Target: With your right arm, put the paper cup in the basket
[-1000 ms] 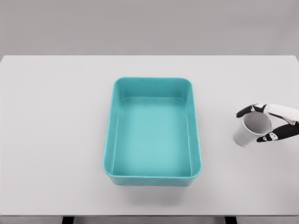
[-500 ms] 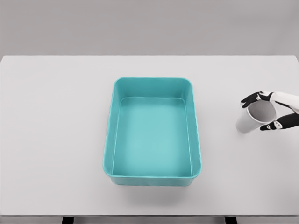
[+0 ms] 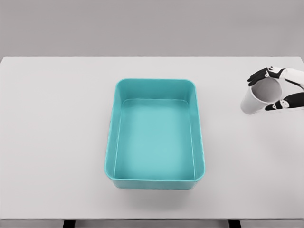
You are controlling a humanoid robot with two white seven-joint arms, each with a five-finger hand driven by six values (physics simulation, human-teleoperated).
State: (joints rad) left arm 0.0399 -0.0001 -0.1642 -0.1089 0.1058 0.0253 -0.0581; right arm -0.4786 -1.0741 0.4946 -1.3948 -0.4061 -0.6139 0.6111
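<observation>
A: What can we not see well?

B: The right arm is cut off at the right edge, so we only see the right hand [image 3: 277, 89]. The bottom of the paper cup [image 3: 259, 95] is hard to make out, because the cup is white like the counter [image 3: 57, 123]. We cannot tell if it touches the counter. We see no left arm.

A: How is the hand?

B: It pinches the cup near its rim. Dark fingers [image 3: 259, 76] curl over the far side, and one dark fingertip presses the near side. The cup is tilted, with its open mouth toward us.

A: What else is around?

B: The teal basket [image 3: 110, 142] sits in the middle of the counter, with nothing in it. The cup is well apart from it, off to the right. Nothing stands between them.

A: What has changed?

B: A moment ago the hand and cup were lower in our view. Now they are higher up. The basket has stayed put.
</observation>
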